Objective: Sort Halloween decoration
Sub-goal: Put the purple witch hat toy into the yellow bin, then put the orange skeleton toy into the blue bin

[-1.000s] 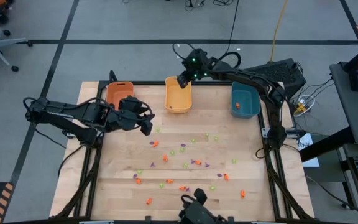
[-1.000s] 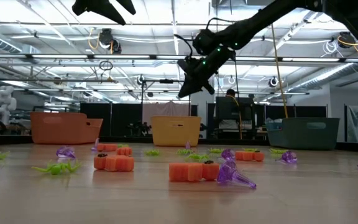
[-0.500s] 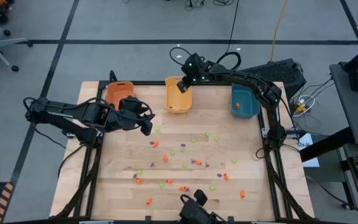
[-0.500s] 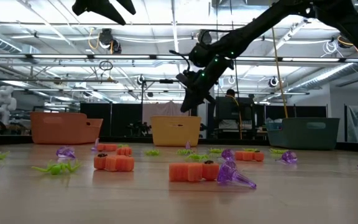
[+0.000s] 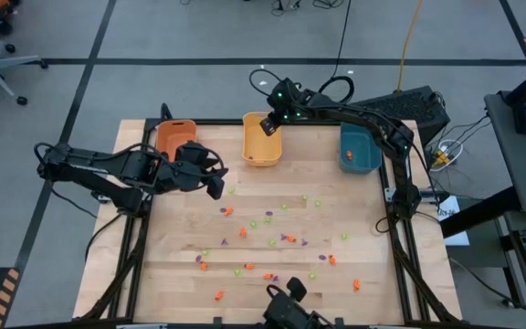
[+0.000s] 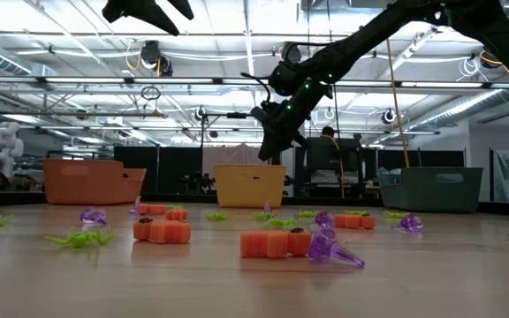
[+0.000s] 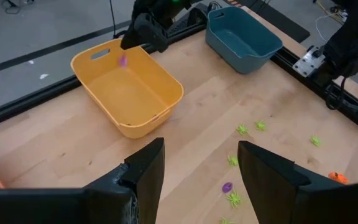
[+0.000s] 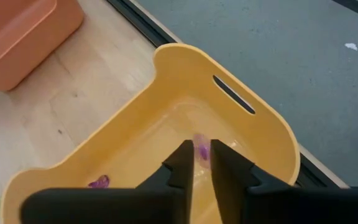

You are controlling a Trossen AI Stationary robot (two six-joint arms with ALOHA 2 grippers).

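We see the Halloween decoration point(image 5: 272, 222) as tiny orange, light green and purple trinkets (blocky orange pieces, leggy green ones, pointed purple ones in the low view) strewn across the middle and lower part of the wooden table point(image 5: 172, 274) in the high view. Dozens; we cannot count each colour. Three bins stand along the upper edge: orange bin point(image 5: 173, 137), yellow bin point(image 5: 261, 146), teal bin point(image 5: 358, 151). The right gripper point(image 8: 201, 160) hangs over the yellow bin, fingers slightly parted, a purple trinket point(image 8: 201, 149) just beyond them, another purple piece point(image 8: 98, 182) in the bin. The left gripper point(image 7: 201, 168), open and empty, waits at centre left.
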